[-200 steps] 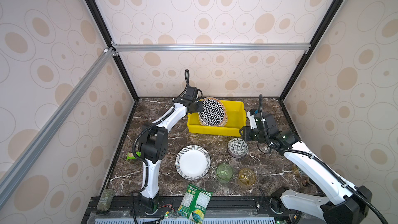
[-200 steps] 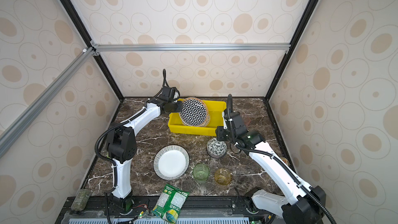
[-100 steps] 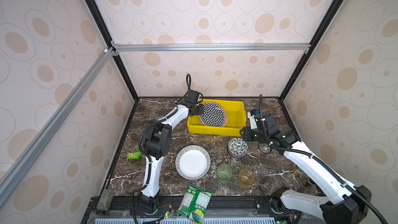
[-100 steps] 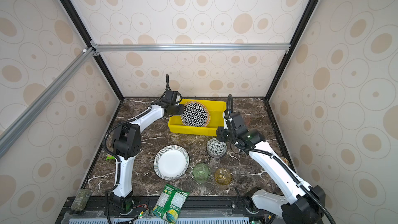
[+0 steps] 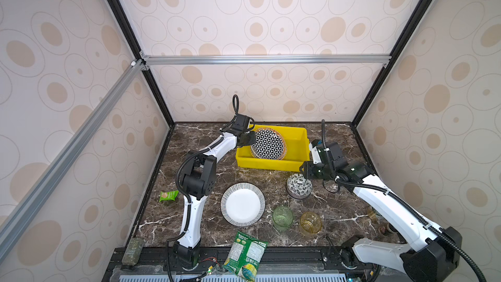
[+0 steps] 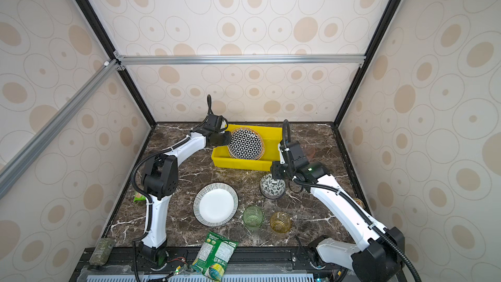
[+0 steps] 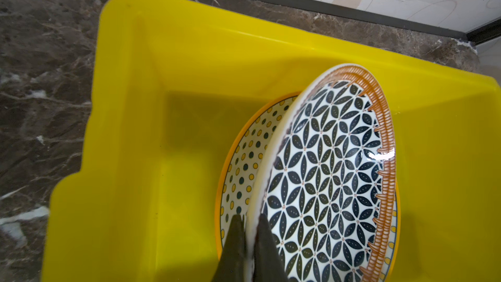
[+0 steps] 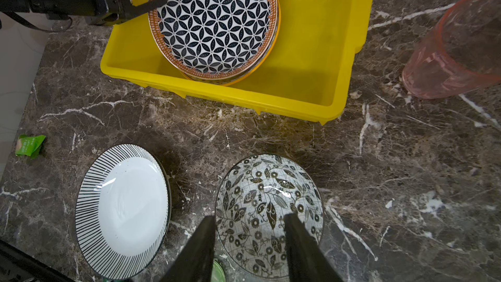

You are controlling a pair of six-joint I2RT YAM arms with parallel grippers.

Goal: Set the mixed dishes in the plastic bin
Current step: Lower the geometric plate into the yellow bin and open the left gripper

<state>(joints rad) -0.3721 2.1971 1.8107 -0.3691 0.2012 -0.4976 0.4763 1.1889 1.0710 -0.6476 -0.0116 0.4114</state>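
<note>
Where spotted walls (image 5: 271,23) end, marble tabletop (image 5: 336,221) begins.

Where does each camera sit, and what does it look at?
Top views: side-by-side eyes high at the front, looking down on the table; left arm and right arm show.
Left wrist: on the left arm, looking into the yellow bin; left tool pinches the geometric plate's rim.
Right wrist: on the right arm, looking down at the floral bowl; the right tool hangs open over it.
Shared: both wrist views show the yellow bin and geometric plate.
</note>
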